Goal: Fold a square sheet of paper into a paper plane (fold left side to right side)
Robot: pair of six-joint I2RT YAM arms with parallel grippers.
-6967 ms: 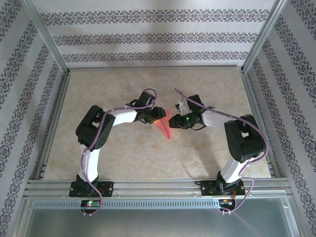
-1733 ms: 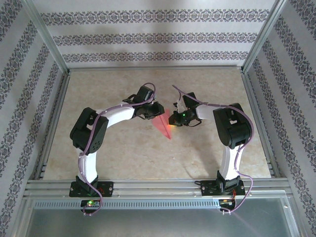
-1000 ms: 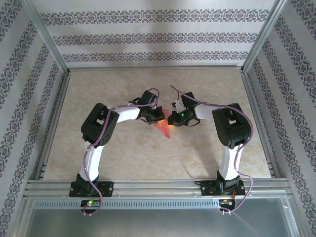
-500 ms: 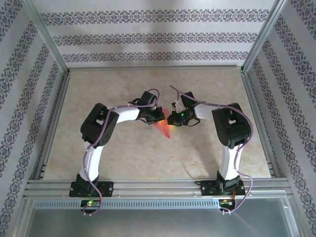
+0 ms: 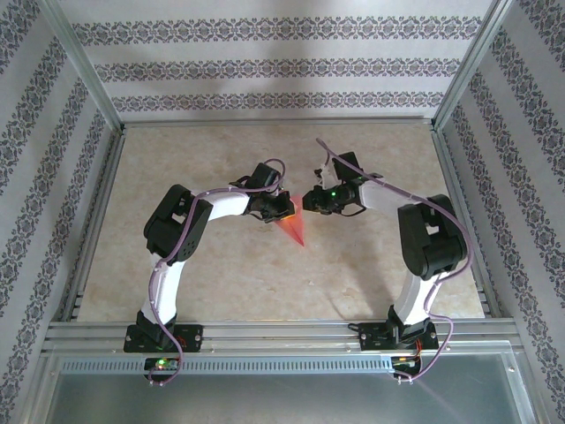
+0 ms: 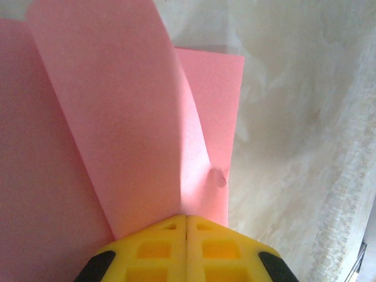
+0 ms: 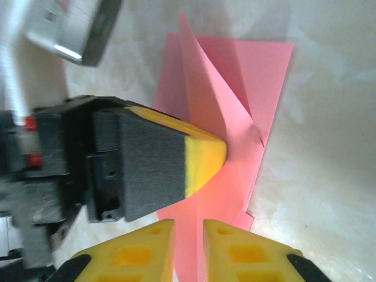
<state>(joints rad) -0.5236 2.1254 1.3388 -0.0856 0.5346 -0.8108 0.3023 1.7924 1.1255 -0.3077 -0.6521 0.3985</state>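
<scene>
Pinning the paper plane (image 6: pixel 117 117) beneath its closed tips, the left gripper (image 6: pixel 186 218) likely steadied the crease; the right gripper (image 7: pixel 188 226), just opposite, stood slightly parted, apparently gripping nothing

Open table (image 5: pixel 221 283) — left hand (image 5: pixel 283 212) central

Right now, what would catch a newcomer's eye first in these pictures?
The salmon-pink paper plane, half folded with one flap standing up, lies in the middle of the table between the two arms. The left gripper, shut, has its yellow tip down on the paper. The right gripper, jaws slightly apart, is close by on its right.
</scene>
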